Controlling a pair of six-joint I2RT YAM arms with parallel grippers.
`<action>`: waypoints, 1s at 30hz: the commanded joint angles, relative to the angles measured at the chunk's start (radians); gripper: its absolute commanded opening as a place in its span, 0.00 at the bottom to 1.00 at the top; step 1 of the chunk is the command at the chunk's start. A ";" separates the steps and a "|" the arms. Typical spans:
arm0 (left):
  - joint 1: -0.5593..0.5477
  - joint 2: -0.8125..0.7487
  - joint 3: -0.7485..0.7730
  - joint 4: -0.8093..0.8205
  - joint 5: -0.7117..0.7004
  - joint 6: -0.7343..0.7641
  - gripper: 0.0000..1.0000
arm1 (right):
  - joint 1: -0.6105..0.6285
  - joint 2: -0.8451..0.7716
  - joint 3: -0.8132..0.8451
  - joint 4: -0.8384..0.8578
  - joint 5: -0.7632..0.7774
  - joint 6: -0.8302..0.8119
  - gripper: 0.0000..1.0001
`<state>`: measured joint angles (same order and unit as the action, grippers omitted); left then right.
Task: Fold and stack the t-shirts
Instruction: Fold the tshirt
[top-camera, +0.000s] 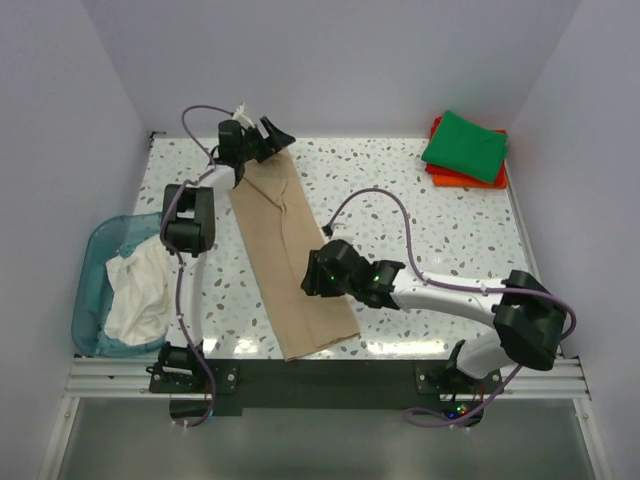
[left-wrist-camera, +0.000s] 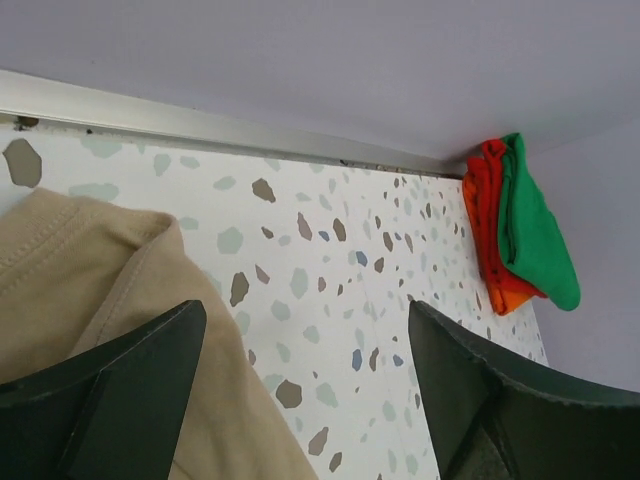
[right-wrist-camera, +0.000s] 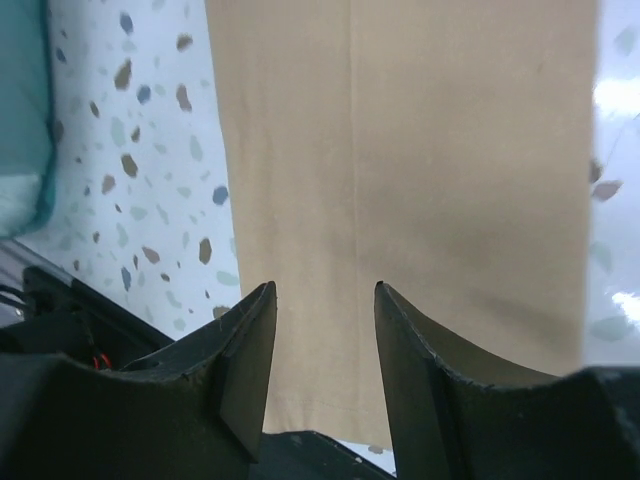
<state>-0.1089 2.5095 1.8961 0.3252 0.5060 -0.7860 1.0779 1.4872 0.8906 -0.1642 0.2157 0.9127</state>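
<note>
On the table (top-camera: 430, 230), tan t-shirt (top-camera: 290, 255) runs near-to-far.

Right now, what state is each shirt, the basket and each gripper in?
tan t-shirt: folded into a long strip, flat on the table, not yet stacked
green t-shirt: folded, on top of the orange-red one
orange-red t-shirt: folded, under the green one
white t-shirt: crumpled, in the basket
teal basket: upright, holding the white t-shirt
left gripper: open, at the tan shirt's collar end
right gripper: open, over the tan shirt
</note>
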 joint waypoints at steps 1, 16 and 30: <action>0.029 -0.113 0.052 0.062 -0.001 -0.010 0.87 | -0.113 -0.038 0.050 -0.057 -0.005 -0.110 0.48; -0.152 -0.371 -0.207 -0.486 -0.693 0.323 0.55 | -0.286 0.015 0.103 -0.066 -0.090 -0.233 0.47; -0.279 -0.360 -0.224 -0.588 -0.948 0.361 0.50 | -0.323 -0.062 0.010 -0.046 -0.141 -0.239 0.47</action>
<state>-0.3866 2.1704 1.6539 -0.2527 -0.3569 -0.4511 0.7589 1.4700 0.9161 -0.2249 0.0879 0.6903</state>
